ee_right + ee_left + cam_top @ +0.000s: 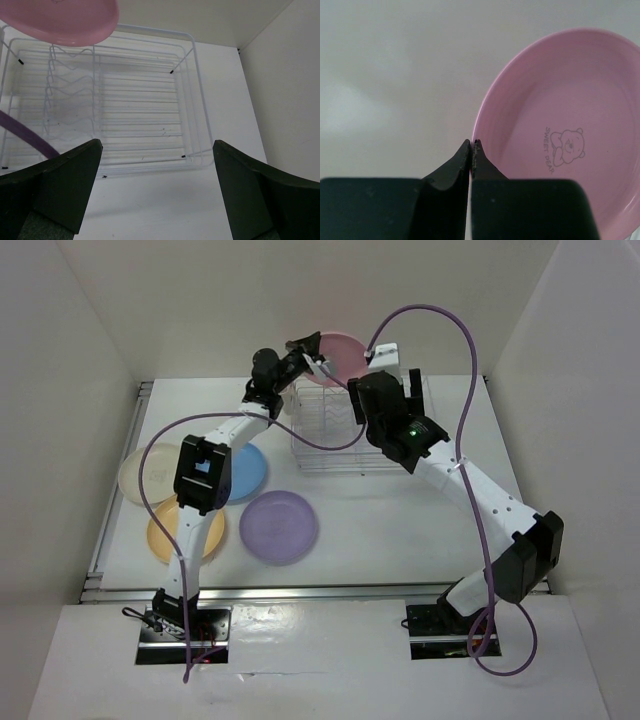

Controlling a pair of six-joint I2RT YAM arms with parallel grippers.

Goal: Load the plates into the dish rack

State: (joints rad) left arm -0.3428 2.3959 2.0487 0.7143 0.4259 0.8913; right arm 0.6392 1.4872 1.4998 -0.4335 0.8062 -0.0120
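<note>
Pink plate (570,100): round, shallow, matte, with a small bear print and the lettering "SWEET DEAR" on its inner face. It is gripped at its rim by the left end effector (473,145), whose two fingers are pressed together on the edge. The plate is raised off the desk (400,520), tilted, above the far edge of the dish rack (325,435). Contact with the rack wires cannot be judged.

Right end effector (156,145): fingers spread wide, nothing held between them. It is positioned over the dish rack, looking down into it. The pink plate is seen at the upper left of the right wrist view, well apart from these fingers.

Dish rack: silver-white wire, upright prongs, no plate seated among the prongs that show.

Remaining plates, all flat on the desk to the left of the rack: cream-white plate (140,475), blue plate (248,472), orange-yellow plate (165,532), purple plate (279,527). The cream-white, blue and orange-yellow plates are partly hidden by the left arm.
</note>
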